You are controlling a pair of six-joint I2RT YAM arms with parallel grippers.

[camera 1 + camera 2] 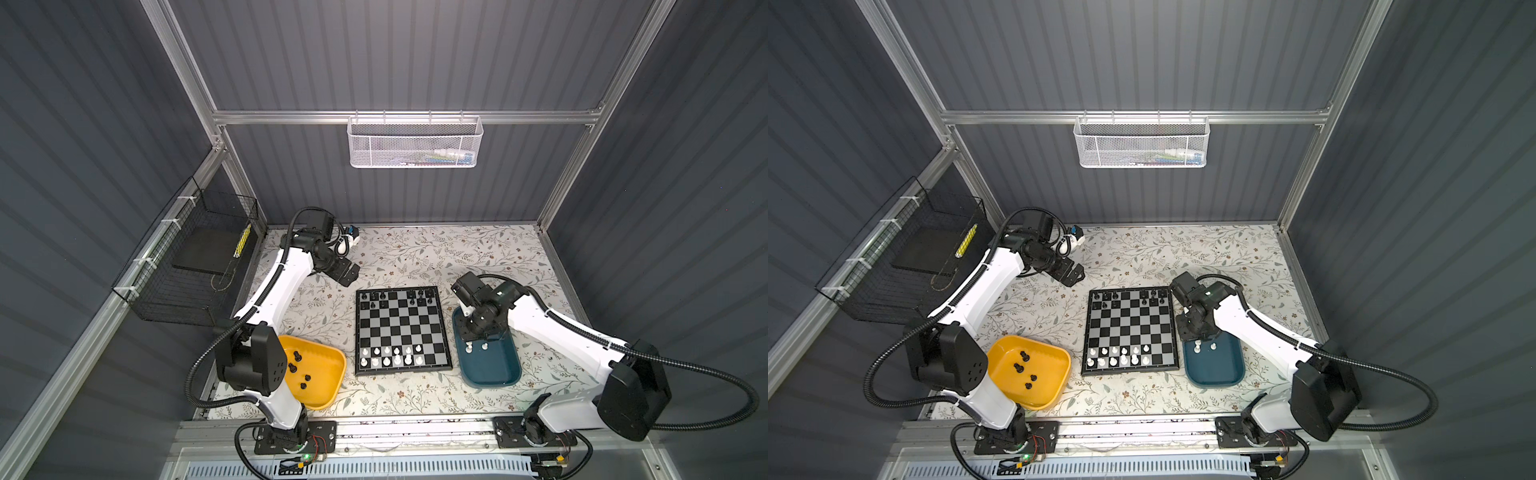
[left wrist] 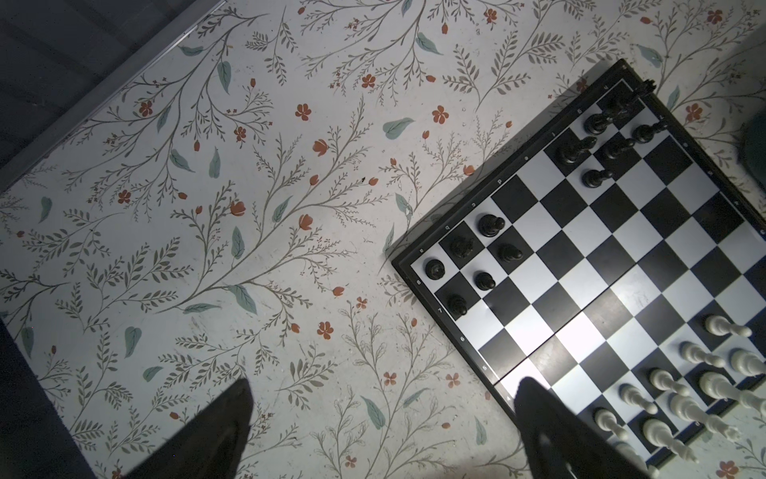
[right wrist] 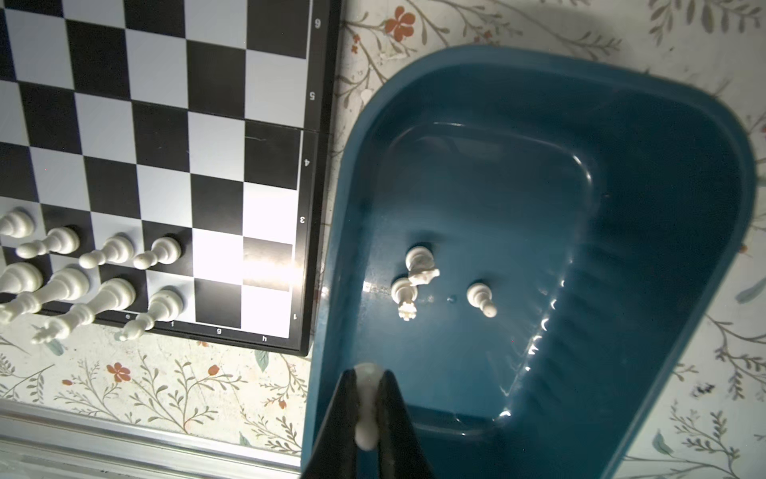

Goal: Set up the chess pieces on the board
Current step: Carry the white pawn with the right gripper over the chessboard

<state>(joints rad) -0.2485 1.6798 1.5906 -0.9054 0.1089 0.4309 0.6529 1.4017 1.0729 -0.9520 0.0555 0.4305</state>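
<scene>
Fingers on the right [image 3: 396, 419] clamp a white piece [image 3: 367, 408] (left fingers [image 2: 551, 427] spread wide, empty).

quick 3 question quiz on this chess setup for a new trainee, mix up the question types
1. True or false: the left gripper holds a black piece.
2. The right gripper is shut on: A) a white piece B) a black piece C) nothing.
3. How many black pieces show in the yellow tray?

Key: 1 false, it is open and empty. 2 A. 3 four.
</scene>
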